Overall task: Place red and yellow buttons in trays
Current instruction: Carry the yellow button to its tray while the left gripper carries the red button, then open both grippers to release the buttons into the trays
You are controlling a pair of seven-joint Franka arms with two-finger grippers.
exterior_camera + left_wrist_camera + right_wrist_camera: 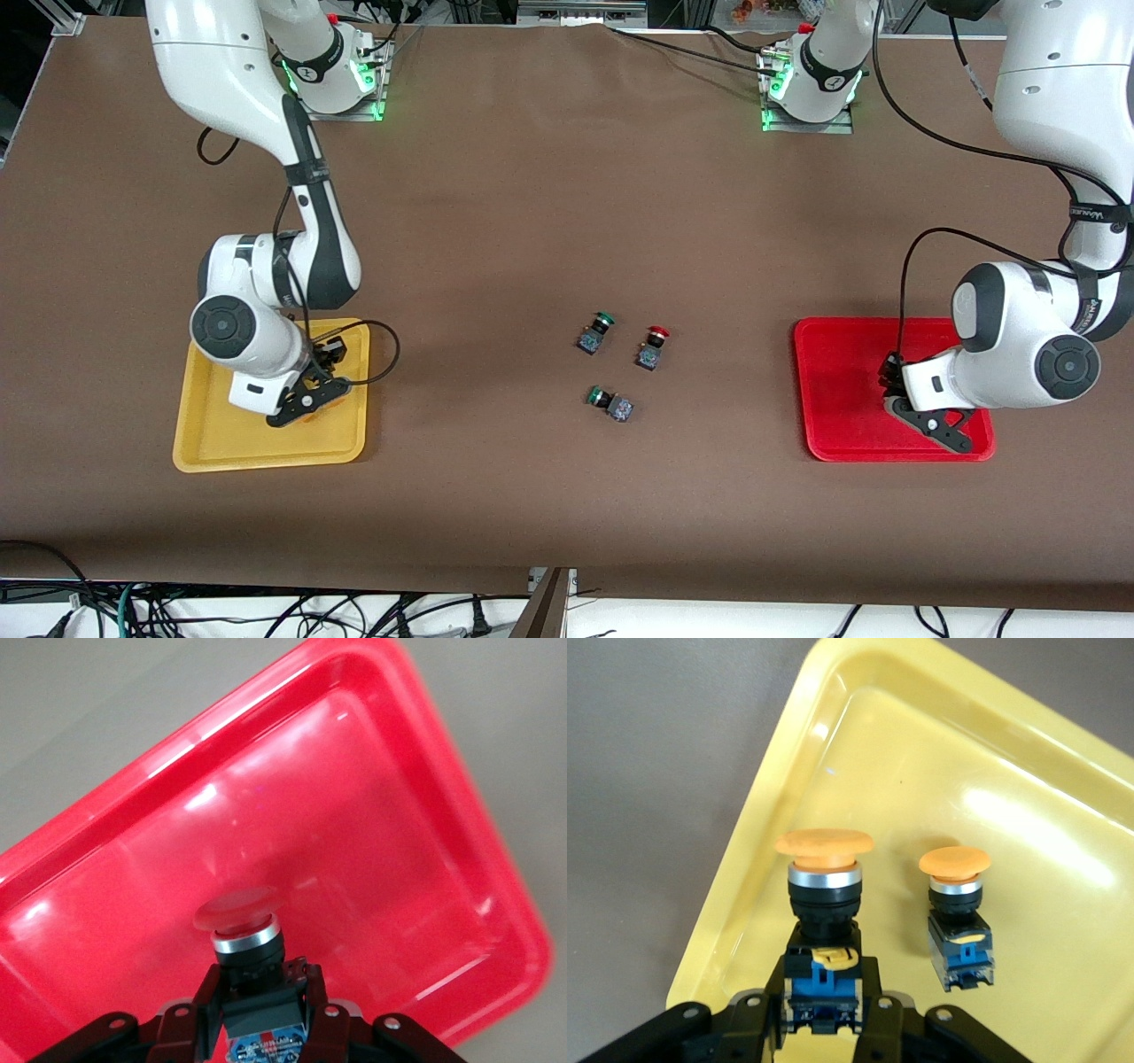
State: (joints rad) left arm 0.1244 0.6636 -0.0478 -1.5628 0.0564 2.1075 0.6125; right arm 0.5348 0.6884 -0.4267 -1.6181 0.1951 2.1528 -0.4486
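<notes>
Red-capped button (237, 914) pinched in left claw (257, 1010) over red tray (425, 815), right claw (819, 1014) pinching yellow-capped button (824, 868) over yellow tray (833, 718)

Yellow tray (213, 443) lower left of front view, one yellow-capped button (959, 917) lying on its side in it, second yellow button (824, 921) clamped sideways over it, red tray (842, 390) at right, red button (244, 939) clamped over it, another red button (653, 346) on table at centre
</notes>
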